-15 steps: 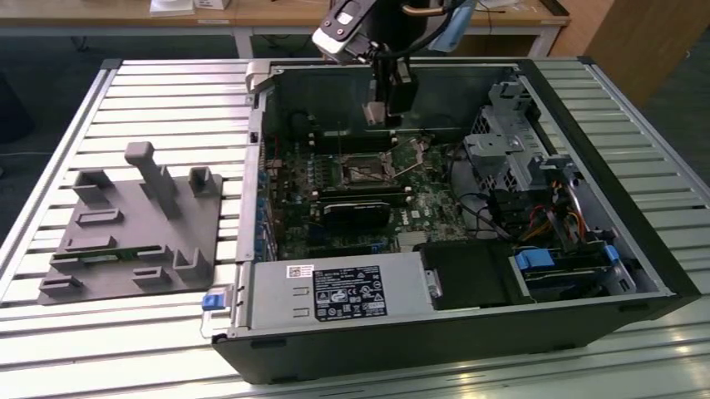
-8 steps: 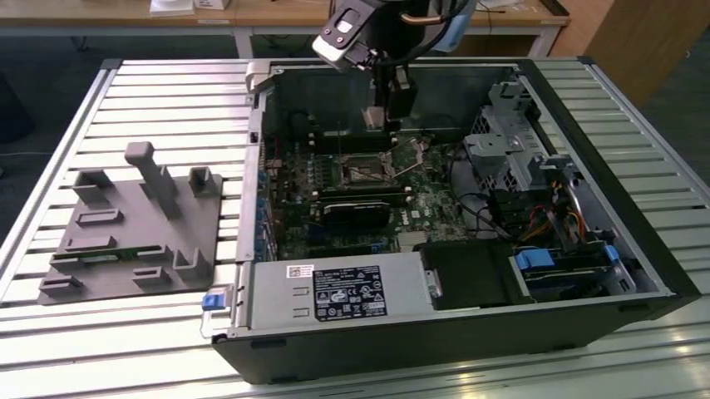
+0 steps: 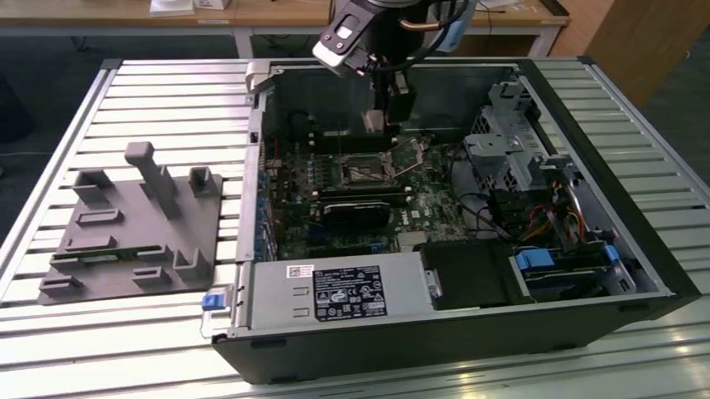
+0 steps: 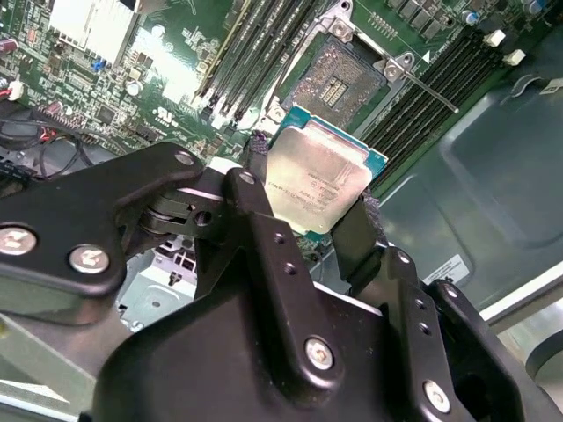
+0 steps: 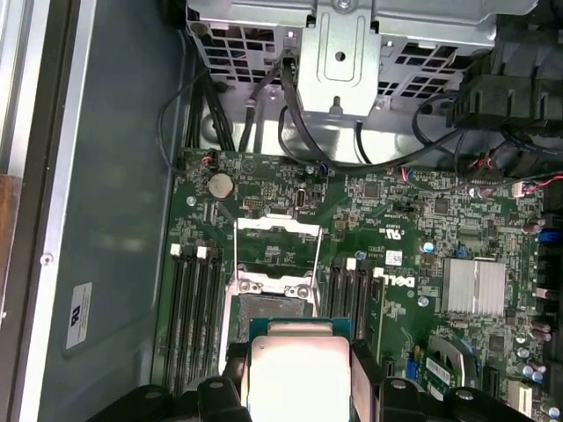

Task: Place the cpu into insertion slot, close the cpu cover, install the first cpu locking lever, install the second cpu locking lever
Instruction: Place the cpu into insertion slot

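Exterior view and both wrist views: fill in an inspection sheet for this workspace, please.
Surface: slatted metal table carrying an open computer case.
Job's things: chip gripped, not yet seated; socket bare; cover swung open.
Clutter: grey moulded fixture on the table, at the exterior view's left of the case.
Grippers: tool shut on the chip, inside the case.
Cables: black cables below the metal cage; coloured wires at the exterior view's right.
Surroundings: wooden bench behind the table.
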Controlling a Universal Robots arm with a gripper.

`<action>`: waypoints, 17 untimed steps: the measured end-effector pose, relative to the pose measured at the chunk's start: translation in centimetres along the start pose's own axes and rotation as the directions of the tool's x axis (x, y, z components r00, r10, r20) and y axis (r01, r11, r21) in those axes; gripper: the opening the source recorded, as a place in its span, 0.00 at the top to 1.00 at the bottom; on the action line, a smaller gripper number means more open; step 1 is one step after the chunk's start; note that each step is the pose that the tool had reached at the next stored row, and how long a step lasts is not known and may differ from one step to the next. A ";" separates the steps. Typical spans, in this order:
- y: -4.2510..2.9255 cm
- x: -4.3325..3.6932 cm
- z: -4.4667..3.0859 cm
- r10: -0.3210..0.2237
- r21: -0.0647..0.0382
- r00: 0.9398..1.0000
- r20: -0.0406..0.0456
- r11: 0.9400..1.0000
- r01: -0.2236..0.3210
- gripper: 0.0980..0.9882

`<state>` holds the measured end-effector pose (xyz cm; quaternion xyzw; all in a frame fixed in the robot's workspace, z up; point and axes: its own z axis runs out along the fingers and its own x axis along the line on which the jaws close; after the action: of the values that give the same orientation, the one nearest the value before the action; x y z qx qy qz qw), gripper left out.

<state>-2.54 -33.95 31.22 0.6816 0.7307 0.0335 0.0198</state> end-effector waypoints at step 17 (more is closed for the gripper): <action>-0.12 0.19 1.78 0.000 0.000 1.000 0.004 1.000 0.000 0.50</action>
<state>-2.54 -33.74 29.44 0.6815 0.7308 0.0321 0.0211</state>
